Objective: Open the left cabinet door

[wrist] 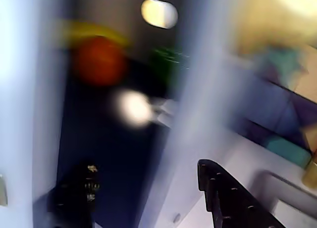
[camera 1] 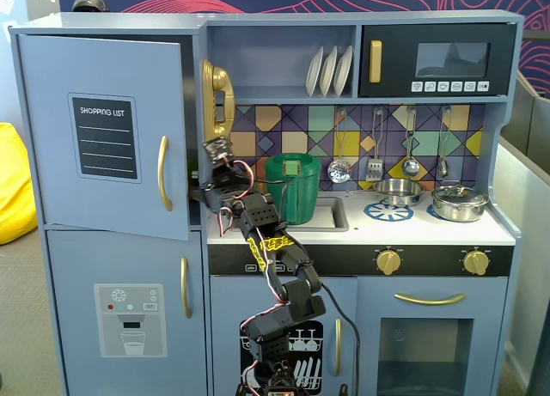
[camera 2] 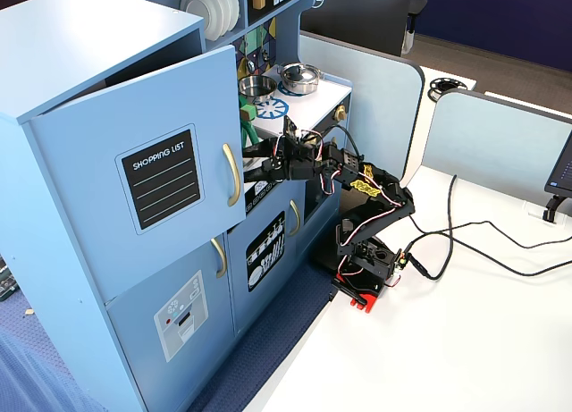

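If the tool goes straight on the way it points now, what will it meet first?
Probably the inside of the left cabinet door, near its free edge. In both fixed views the tool points into the gap behind the partly open door. The wrist view is blurred, so it could instead pass into the cabinet interior.

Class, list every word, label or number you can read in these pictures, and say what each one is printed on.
"SHOPPING LIST": white letters on the black chalkboard panel of the left cabinet door.
Microwave buttons, dispenser panel icons, yellow arm tags: too small to read.
Wrist view: too blurred, nothing legible.
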